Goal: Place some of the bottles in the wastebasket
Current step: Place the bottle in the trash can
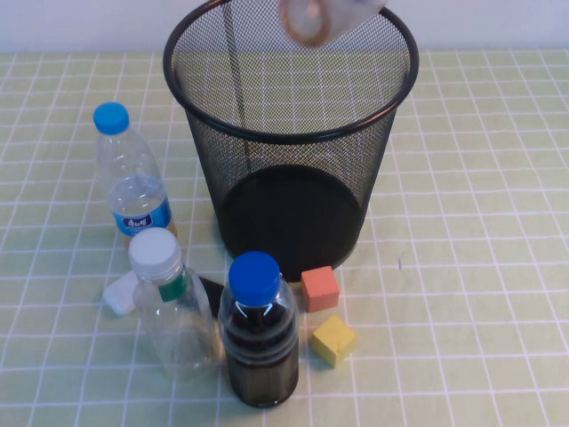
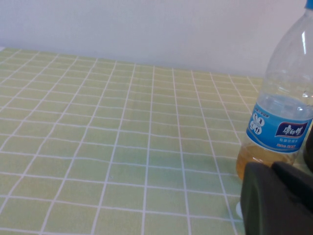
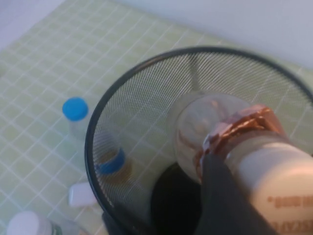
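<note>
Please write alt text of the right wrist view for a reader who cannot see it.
The right gripper holds a small clear bottle with a brown neck wrap over the open black mesh wastebasket. Through and beside the mesh, a blue-capped bottle stands on the green checked tablecloth.

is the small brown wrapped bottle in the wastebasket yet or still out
Still out. The small bottle, held by the right gripper, hangs above the wastebasket opening, base down. The left gripper sits low by the blue-label bottle.
</note>
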Controlling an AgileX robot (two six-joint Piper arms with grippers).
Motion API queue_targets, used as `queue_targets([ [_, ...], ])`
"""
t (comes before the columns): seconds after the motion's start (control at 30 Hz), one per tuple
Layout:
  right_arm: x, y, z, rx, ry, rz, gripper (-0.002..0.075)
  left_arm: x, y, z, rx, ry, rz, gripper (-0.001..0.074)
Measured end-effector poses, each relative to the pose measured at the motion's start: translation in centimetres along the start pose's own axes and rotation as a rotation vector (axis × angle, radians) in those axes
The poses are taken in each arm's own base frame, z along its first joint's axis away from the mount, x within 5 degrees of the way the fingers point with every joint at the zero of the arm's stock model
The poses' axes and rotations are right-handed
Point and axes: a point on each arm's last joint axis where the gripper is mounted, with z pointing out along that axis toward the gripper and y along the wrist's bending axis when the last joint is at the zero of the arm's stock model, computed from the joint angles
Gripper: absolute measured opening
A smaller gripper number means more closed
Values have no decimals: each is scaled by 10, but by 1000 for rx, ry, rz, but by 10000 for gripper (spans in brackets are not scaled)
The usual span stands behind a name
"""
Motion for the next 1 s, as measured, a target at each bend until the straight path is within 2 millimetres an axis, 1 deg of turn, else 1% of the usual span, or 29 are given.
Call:
queue_targets([
  [0.2,13,-6,52,-45,114,-2,283,0,0,0,0,0,0,-5],
  [0.33,23,-6,83,-63,182,-12,283,0,0,0,0,0,0,-4],
  [0.5,41,-13,125,-62,276,-26,283,0,0,0,0,0,0,-4],
  [0.6,51,-19,144,-50,321,-26,283,0,0,0,0,0,0,-5],
  [0.67,55,-22,153,-42,331,-29,283,0,0,0,0,0,0,-4],
  [0.77,59,-26,160,-24,346,-30,283,0,0,0,0,0,0,-4],
  [0.9,60,-28,161,-9,354,-34,286,0,0,0,0,0,0,-5],
  [1.0,60,-28,161,2,355,-42,304,0,0,0,0,0,0,-5],
])
